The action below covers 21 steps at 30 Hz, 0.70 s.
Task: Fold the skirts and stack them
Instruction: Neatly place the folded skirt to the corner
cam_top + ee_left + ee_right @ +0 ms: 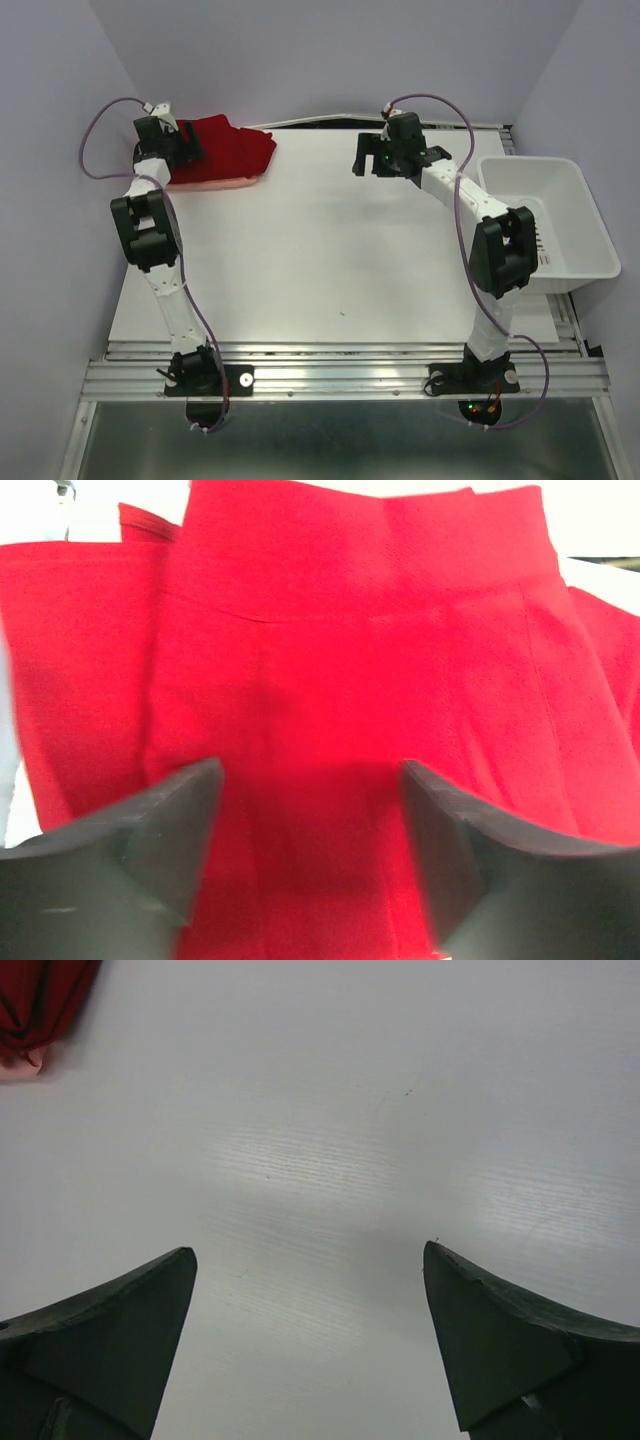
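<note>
The deep red skirt [232, 148] lies folded at the table's far left on top of the salmon-pink skirt [215, 184], of which only a thin edge shows along the near side. My left gripper [190, 147] is open right over the red skirt's left part; in the left wrist view red cloth [340, 680] fills the frame between the spread fingers [165, 830]. My right gripper [362, 156] is open and empty above bare table at the far middle. A corner of the skirts shows in the right wrist view [40, 1005].
A white plastic bin [548, 225] stands at the table's right edge, beside the right arm. The white table top [330, 250] stretches between the arms. Purple walls close the left, back and right.
</note>
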{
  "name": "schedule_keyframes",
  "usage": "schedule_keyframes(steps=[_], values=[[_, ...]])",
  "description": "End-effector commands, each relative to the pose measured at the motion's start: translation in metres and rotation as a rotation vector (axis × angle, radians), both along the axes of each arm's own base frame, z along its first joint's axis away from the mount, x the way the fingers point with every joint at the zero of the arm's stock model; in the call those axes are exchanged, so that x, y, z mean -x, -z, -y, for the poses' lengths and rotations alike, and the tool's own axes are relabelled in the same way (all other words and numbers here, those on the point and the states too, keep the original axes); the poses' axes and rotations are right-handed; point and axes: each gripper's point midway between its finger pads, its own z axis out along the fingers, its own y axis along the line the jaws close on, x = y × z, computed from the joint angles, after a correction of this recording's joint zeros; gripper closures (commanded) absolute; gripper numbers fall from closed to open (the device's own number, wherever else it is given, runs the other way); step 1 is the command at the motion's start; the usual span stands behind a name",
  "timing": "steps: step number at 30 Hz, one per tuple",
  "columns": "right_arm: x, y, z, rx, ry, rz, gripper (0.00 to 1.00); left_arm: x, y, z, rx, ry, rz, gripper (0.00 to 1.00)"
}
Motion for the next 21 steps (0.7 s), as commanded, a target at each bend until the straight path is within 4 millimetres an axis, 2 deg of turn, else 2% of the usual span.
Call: schedule_keyframes(steps=[1, 2, 3, 5, 6, 8, 9, 10, 12, 13, 14, 15, 16, 17, 18, 19, 20, 21], values=[[0.003, -0.039, 0.012, 0.038, -0.004, 0.101, 0.00, 0.014, -0.101, -0.006, -0.073, 0.010, 0.202, 0.01], [0.005, -0.050, 0.015, 0.046, -0.005, 0.128, 0.00, 0.019, -0.112, -0.005, -0.105, 0.023, 0.218, 0.01], [0.006, -0.054, 0.019, 0.071, -0.007, 0.146, 0.00, 0.028, -0.140, -0.006, -0.130, 0.009, 0.255, 0.01], [0.006, -0.063, 0.034, 0.127, 0.038, 0.183, 0.00, 0.041, -0.168, -0.006, -0.168, -0.003, 0.288, 0.01], [0.011, -0.074, 0.041, 0.154, 0.039, 0.215, 0.00, 0.054, -0.198, -0.008, -0.212, -0.030, 0.329, 0.01], [0.016, -0.081, 0.053, 0.199, 0.058, 0.242, 0.00, 0.069, -0.227, -0.007, -0.261, -0.038, 0.361, 0.01], [0.019, -0.083, 0.061, 0.217, 0.061, 0.251, 0.00, 0.076, -0.248, -0.004, -0.292, -0.028, 0.388, 0.01], [0.027, -0.086, 0.070, 0.222, 0.065, 0.256, 0.00, 0.089, -0.252, 0.005, -0.339, 0.016, 0.340, 0.01], [0.037, -0.085, 0.079, 0.223, 0.051, 0.251, 0.00, 0.102, -0.262, 0.018, -0.380, 0.075, 0.307, 0.01], [0.042, -0.084, 0.083, 0.221, 0.042, 0.247, 0.00, 0.117, -0.263, 0.028, -0.385, 0.115, 0.261, 0.01], [0.053, -0.079, 0.093, 0.212, 0.036, 0.233, 0.00, 0.122, -0.262, 0.040, -0.408, 0.152, 0.246, 0.01], [0.059, -0.077, 0.099, 0.213, 0.036, 0.226, 0.00, 0.129, -0.249, 0.042, -0.411, 0.140, 0.197, 0.01], [0.072, -0.069, 0.108, 0.208, 0.030, 0.205, 0.00, 0.144, -0.248, 0.060, -0.412, 0.180, 0.176, 0.01], [0.077, -0.076, 0.109, 0.205, 0.029, 0.215, 0.00, 0.151, -0.239, 0.068, -0.399, 0.207, 0.154, 0.01], [0.090, -0.055, 0.111, 0.208, 0.001, 0.163, 0.00, 0.168, -0.220, 0.079, -0.370, 0.240, 0.113, 0.01], [0.100, -0.048, 0.110, 0.205, -0.024, 0.144, 0.00, 0.177, -0.210, 0.088, -0.353, 0.259, 0.096, 0.01], [0.117, -0.035, 0.112, 0.207, -0.038, 0.113, 0.00, 0.193, -0.192, 0.105, -0.337, 0.291, 0.074, 0.01], [0.126, -0.029, 0.113, 0.207, -0.043, 0.104, 0.00, 0.199, -0.160, 0.114, -0.320, 0.314, 0.006, 0.01]])
